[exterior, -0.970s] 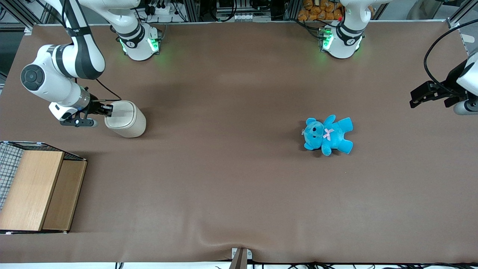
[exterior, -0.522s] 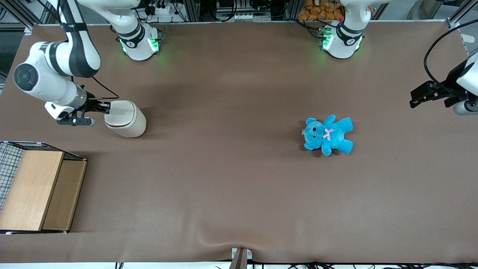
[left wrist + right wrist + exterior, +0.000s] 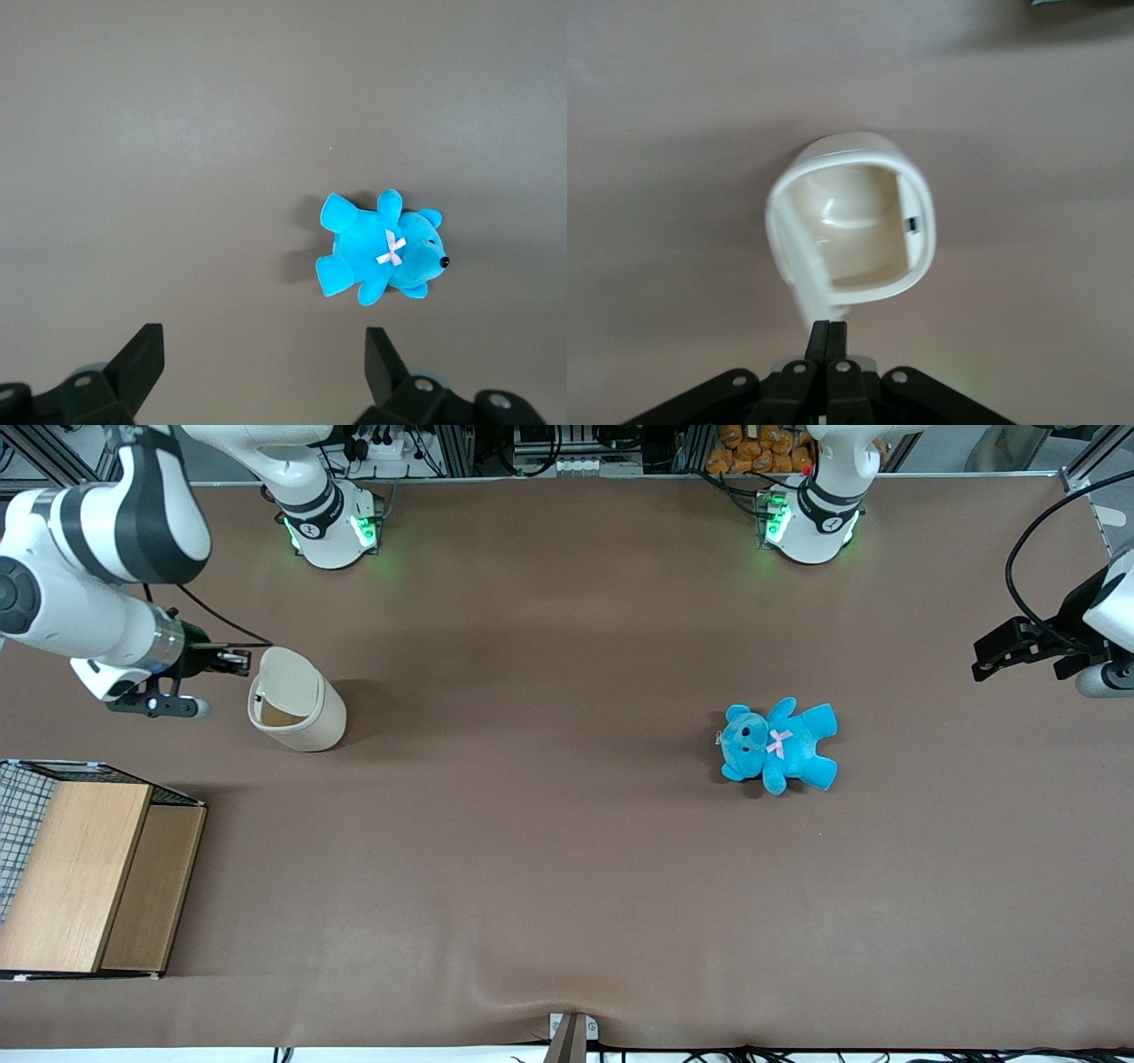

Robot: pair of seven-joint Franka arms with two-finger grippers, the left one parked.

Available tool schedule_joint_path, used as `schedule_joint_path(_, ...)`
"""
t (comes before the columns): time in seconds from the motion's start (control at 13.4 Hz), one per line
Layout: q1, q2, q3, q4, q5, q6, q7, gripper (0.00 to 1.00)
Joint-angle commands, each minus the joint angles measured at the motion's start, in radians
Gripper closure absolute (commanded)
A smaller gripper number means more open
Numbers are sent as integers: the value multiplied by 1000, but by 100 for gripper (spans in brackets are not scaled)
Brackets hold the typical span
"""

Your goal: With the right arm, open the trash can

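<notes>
One trash can [image 3: 297, 710] open, tool [image 3: 237, 662] beside, pinched

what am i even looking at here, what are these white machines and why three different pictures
These are robot arms bolted to a brown table. One picture looks down from the front; the other two come from small cameras on the arms' wrists.

The working right arm ends in a slender black gripper, its fingers pressed together and holding nothing, right beside a small cream trash can. The can's lid is tipped up, so you can see inside.

Also on the table: a blue teddy toward the parked arm's end, and a wooden box nearer the front camera than the can.
</notes>
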State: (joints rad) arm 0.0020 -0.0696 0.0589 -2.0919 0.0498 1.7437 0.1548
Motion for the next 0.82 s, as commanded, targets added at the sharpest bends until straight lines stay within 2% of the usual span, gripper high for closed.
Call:
schedule_joint_path(0.0, -25, -2, 62, 42, 16, -32, 52, 88)
schedule_joint_path(0.07, -25, 2, 64, 79, 16, -59, 52, 68)
schedule_joint_path(0.15, -25, 8, 64, 131, 16, -99, 52, 28)
schedule_joint_path(0.22, -26, 11, 64, 180, 18, -133, 52, 0)
schedule_joint_path(0.75, -56, 44, 58, 444, 19, -257, 32, 0)
